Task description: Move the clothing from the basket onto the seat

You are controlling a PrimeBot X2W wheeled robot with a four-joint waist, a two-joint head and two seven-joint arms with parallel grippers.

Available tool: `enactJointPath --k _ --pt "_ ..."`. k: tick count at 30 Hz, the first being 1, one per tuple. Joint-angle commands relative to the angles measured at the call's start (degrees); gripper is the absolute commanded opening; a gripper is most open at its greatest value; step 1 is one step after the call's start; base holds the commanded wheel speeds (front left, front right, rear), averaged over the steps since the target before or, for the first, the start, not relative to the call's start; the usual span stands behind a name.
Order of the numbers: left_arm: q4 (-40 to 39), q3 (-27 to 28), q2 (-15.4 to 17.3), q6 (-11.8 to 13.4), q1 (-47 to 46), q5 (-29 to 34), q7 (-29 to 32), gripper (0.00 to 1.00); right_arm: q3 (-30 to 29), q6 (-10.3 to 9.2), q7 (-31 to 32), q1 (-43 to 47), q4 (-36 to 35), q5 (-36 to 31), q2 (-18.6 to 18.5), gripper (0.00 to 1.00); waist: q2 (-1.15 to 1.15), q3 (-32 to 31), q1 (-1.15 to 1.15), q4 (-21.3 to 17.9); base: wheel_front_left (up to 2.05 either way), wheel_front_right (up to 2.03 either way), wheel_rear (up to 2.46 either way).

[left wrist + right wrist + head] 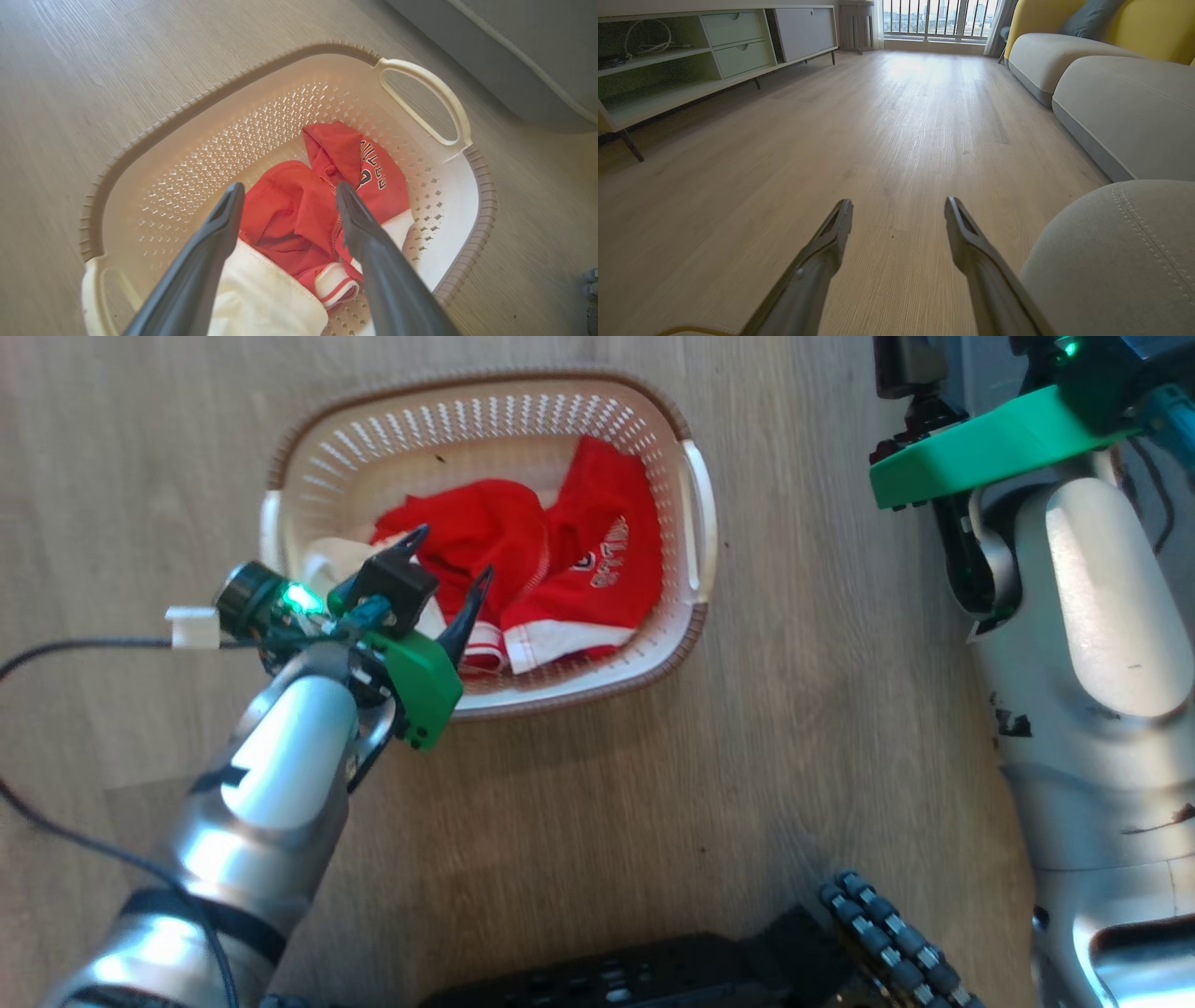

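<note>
Head view: the clothing is seen bunched up in the basket, which is set on the wood floor. The left claw is held over the near side of the pile, spread wide, with nothing gripped. It's soft, light stuff by the look of it, so sagging and trailing should be expected once it's lifted. No breakage to be worried about.

Left wrist view: the two fingers are placed either side of a raised red fold. Whether the cloth is touched can't be told. That fold is probably the best spot to be pinched, since a flat panel would likely slip out. A white piece is pressed against the red at the near end, so two items might get dragged up together. The rim and the handle have to be cleared on the way out. A grey sofa edge is seen beyond that handle.

Right wrist view: the right claw is spread fully, empty, aimed across the floor. The seat is found just beside it, with a rounded edge. Lots of open floor is left, and the cabinet is well apart.
</note>
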Motion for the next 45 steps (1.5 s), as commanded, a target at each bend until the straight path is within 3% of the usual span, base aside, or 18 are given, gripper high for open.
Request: enactJointPath --k 1,13,20,27,32,33,34,45 --pt "0.12 0.09 1.68 -0.04 -1.17 0.36 -0.56 1.00 0.87 -0.01 -0.52 -0.02 -1.94 -0.11 1.07 1.00 0.00 2.68 -0.02 -2.20 0.00 0.00 0.00" --pt "16.23 -7.90 1.01 -0.04 -12.85 -1.03 -0.26 1.00 3.87 -0.01 -0.52 -0.61 -4.34 3.76 1.48 1.00 0.00 8.89 -0.02 -8.76 0.00 0.00 0.00" --pt "24.07 -9.39 1.92 0.63 -17.85 -1.44 5.46 1.00 5.83 -0.01 -0.52 -0.59 -5.52 6.97 1.49 1.00 0.00 11.90 -0.02 -11.87 0.00 0.00 0.00" --pt "26.69 -10.06 2.91 1.55 -17.99 -1.67 11.49 1.00 5.99 -0.01 -0.52 0.41 -6.08 7.96 1.49 1.00 0.00 13.17 -0.02 -12.83 0.00 0.00 0.00" --pt "27.03 -10.19 2.71 1.25 -17.96 -2.49 11.80 1.00 5.85 -0.01 -0.52 0.22 -5.94 8.12 1.50 1.00 0.00 13.45 -0.02 -12.60 0.00 0.00 0.00" --pt "27.05 -10.30 2.60 1.10 -17.92 -2.64 11.38 0.46 5.94 -0.01 -0.52 0.01 -5.86 8.31 1.50 1.00 0.00 13.44 -0.02 -12.60 0.00 0.00 0.00" --pt "27.05 -10.20 2.47 1.03 -17.93 -2.94 10.83 0.00 6.07 -0.01 -0.52 -0.22 -5.83 8.52 1.50 1.00 0.00 13.39 -0.02 -12.59 0.00 0.00 0.00" --pt "26.26 -9.65 -2.01 0.28 -15.78 -6.70 3.41 0.00 5.45 -0.01 -0.52 0.35 -3.50 6.81 1.50 1.00 0.00 6.01 -0.02 -8.84 0.00 0.00 0.00"
